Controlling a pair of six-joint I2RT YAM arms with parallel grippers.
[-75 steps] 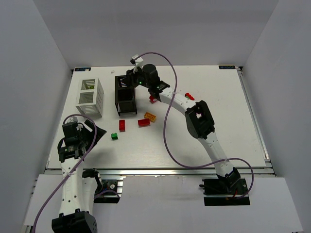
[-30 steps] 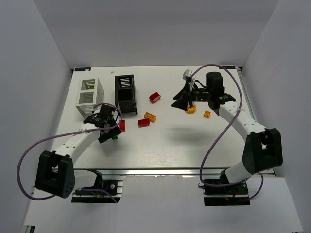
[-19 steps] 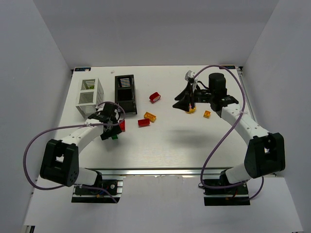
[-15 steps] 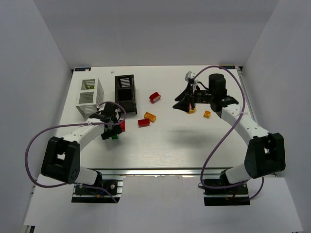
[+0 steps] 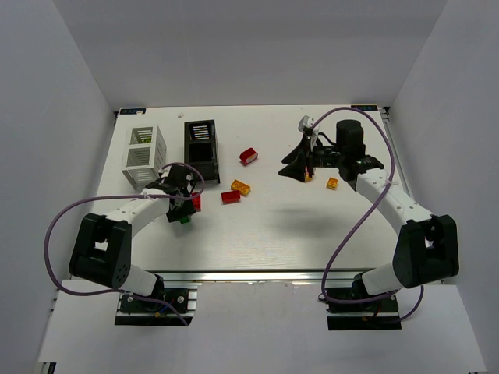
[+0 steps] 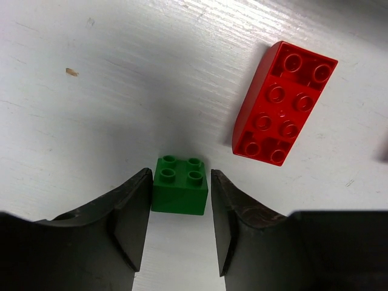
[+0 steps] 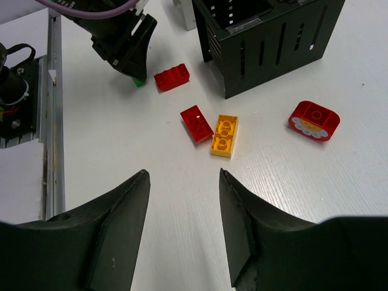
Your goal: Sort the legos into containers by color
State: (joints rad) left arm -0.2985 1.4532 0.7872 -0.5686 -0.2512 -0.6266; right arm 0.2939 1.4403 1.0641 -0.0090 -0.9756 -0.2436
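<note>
A small dark green lego lies on the table between the tips of my left gripper. The jaws stand narrowly open, the left fingertip at the brick's side and a thin gap on the right. A red lego lies just beyond it. From above, the left gripper hovers near the front of the black container, with the white container further left. My right gripper hangs open and empty above the table. Left of it are a red lego, an orange-yellow lego and a rounded red piece.
A small orange-yellow piece lies to the right of the right gripper. A metal rail runs along the table's near edge. White walls enclose the table on three sides.
The left gripper's jaws have narrowed around the green lego, and the left arm has shifted slightly right. The right arm has moved from the black container to the right side of the table.
</note>
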